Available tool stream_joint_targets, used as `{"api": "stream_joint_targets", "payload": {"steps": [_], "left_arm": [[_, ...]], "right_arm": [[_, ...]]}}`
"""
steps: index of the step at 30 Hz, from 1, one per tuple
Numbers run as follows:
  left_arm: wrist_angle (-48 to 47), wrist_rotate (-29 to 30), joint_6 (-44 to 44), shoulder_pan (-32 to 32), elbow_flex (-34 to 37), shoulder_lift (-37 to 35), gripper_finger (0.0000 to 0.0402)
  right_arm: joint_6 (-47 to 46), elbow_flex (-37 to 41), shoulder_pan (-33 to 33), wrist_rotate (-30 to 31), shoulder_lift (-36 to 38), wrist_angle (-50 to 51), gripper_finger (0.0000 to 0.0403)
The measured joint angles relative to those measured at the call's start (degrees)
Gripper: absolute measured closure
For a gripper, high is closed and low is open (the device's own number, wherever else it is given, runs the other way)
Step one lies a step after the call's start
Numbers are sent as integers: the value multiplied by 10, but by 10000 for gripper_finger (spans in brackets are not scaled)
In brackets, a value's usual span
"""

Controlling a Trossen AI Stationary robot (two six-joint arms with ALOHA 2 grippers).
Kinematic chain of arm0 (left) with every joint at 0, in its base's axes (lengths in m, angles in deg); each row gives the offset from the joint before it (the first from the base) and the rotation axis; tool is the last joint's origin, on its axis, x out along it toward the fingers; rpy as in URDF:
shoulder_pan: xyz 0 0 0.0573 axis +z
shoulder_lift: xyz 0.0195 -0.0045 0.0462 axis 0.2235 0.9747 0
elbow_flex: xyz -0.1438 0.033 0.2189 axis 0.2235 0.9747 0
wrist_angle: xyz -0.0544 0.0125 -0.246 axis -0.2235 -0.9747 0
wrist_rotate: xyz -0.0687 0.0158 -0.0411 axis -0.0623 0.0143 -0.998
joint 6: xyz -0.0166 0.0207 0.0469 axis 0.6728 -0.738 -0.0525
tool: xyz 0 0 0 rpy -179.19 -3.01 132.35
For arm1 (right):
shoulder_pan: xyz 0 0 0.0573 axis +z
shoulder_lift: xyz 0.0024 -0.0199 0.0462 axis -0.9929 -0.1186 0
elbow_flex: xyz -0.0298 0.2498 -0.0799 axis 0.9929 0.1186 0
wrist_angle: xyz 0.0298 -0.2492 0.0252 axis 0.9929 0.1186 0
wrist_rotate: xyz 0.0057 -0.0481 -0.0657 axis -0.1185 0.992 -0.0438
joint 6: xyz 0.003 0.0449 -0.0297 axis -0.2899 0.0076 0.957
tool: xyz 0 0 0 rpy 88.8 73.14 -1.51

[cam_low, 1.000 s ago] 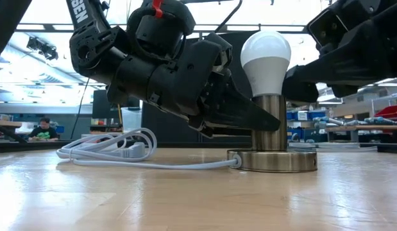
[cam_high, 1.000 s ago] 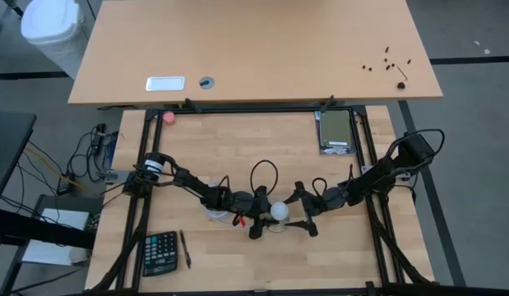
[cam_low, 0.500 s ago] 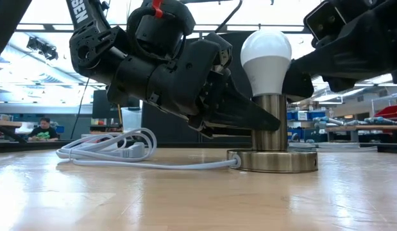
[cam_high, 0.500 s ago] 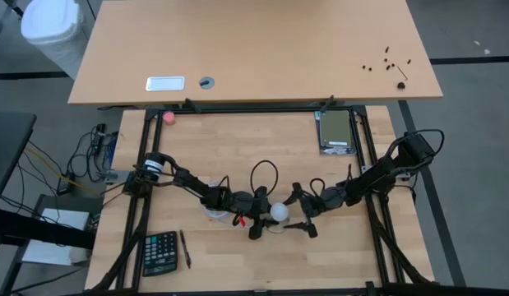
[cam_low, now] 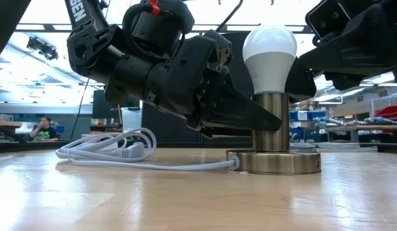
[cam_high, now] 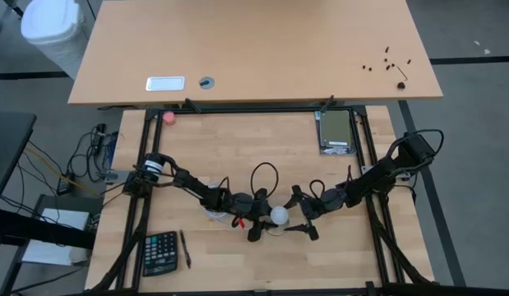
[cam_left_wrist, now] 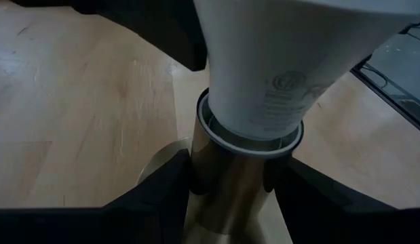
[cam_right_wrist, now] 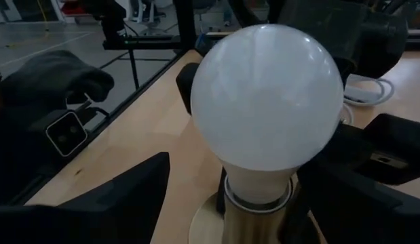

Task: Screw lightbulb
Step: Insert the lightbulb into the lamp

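1. The lightbulb (cam_high: 278, 215) stands upright, globe up, in a brass-coloured socket post (cam_low: 272, 122) that rises from a round metal base (cam_low: 275, 161), low on the bench (cam_high: 238, 140) at about 6 o'clock from the bench's middle in the high view.
2. The left pincer (cam_high: 256, 222) sits at 9 o'clock from the bulb. In the left wrist view its two dark fingers (cam_left_wrist: 159, 196) press on either side of the socket post, just under the bulb's neck, so it is clamped on the post, not on the bulb.
3. The right pincer (cam_high: 303, 215) sits at 3 o'clock from the bulb. In the right wrist view its fingers (cam_right_wrist: 121, 193) stand wide on either side of the globe (cam_right_wrist: 267, 102); a gap seems to show only on the left side, though the view is too close to rule out a light touch.
4. Count: one lightbulb, one socket post with base, two pincers, one at each side of the bulb.
5. One white cord (cam_low: 115, 151) lies coiled on the bench and runs into the base.
6. One calculator (cam_high: 159, 252) and one pen (cam_high: 185, 248) lie at about 8 o'clock from the bulb, well apart from it.
7. One small pink ball (cam_high: 168, 117) lies at about 11 o'clock, near the bench's far edge.
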Motion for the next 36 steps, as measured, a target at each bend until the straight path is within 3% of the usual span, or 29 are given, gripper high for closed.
{"api": "stream_joint_targets", "payload": {"steps": [20,32,36], "left_arm": [[-1,12,6,3,0,0,203],[-1,12,7,3,0,0,203],[-1,7,11,2,0,0,203]], "right_arm": [[-73,0,50,-18,0,29,90],[-86,0,56,113,0,74,93],[-70,1,53,196,0,76,93]]}}
